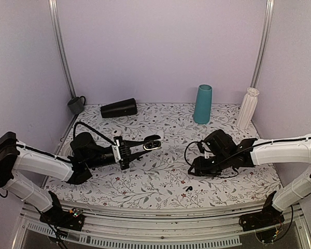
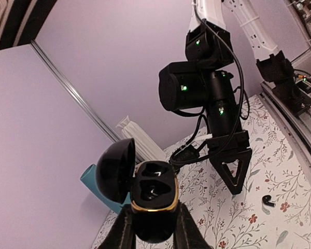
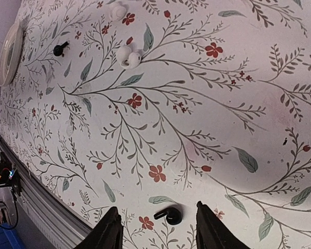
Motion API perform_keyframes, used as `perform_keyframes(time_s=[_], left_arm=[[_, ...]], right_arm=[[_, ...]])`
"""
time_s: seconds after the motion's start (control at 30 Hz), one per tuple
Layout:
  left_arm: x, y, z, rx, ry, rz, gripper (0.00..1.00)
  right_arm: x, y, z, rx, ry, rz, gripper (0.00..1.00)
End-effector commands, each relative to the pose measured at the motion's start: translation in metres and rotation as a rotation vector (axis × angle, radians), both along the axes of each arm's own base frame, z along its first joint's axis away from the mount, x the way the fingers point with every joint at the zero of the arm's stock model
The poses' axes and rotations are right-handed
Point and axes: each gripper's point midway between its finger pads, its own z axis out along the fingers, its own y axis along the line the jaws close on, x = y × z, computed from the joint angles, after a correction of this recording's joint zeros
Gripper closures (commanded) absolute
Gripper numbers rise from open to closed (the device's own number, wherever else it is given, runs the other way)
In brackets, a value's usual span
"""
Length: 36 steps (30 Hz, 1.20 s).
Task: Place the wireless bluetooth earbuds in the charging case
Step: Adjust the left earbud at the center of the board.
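My left gripper (image 1: 147, 146) is shut on the charging case (image 1: 154, 142), a small black case with a gold rim, and holds it above the table. In the left wrist view the case (image 2: 154, 199) has its lid (image 2: 115, 170) swung open, and both sockets look empty. One black earbud (image 1: 187, 187) lies on the floral tablecloth near the front. My right gripper (image 1: 193, 171) hangs open just above it. In the right wrist view that earbud (image 3: 169, 215) lies between the open fingertips (image 3: 156, 211). A second black earbud (image 3: 58, 49) lies farther off.
A teal cup (image 1: 202, 104), a white ribbed vase (image 1: 247, 108), a black cylinder on its side (image 1: 118, 108) and a grey mug (image 1: 76, 105) stand along the back. Two small white earbuds (image 3: 128, 57) and a white oval object (image 3: 8, 49) lie on the cloth.
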Motion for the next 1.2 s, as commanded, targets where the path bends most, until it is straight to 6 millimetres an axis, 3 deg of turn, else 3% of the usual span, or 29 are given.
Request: perform_keyframes(time_s=[0.0, 0.2, 0.43, 0.6, 0.9, 1.17], left_arm=[[-0.002, 0.000, -0.004, 0.011, 0.004, 0.012, 1.00], [-0.002, 0.004, -0.007, -0.043, 0.086, 0.011, 1.00], [-0.004, 0.012, -0.011, -0.081, 0.154, 0.023, 1.00], [-0.003, 0.016, -0.012, -0.087, 0.171, 0.038, 1.00], [-0.002, 0.021, -0.010, -0.103, 0.177, 0.058, 1.00], [-0.004, 0.029, -0.002, -0.136, 0.167, 0.076, 1.00]], right_arm=[[-0.015, 0.000, -0.005, 0.026, 0.041, -0.005, 0.52], [-0.025, 0.004, -0.017, 0.037, 0.033, 0.095, 0.60], [-0.026, 0.015, -0.025, 0.070, 0.048, 0.125, 0.58], [-0.032, -0.001, -0.042, -0.050, 0.163, 0.026, 0.68], [-0.054, 0.004, -0.028, -0.040, 0.294, -0.100, 0.57], [-0.058, 0.016, -0.036, -0.013, 0.364, -0.118, 0.62]])
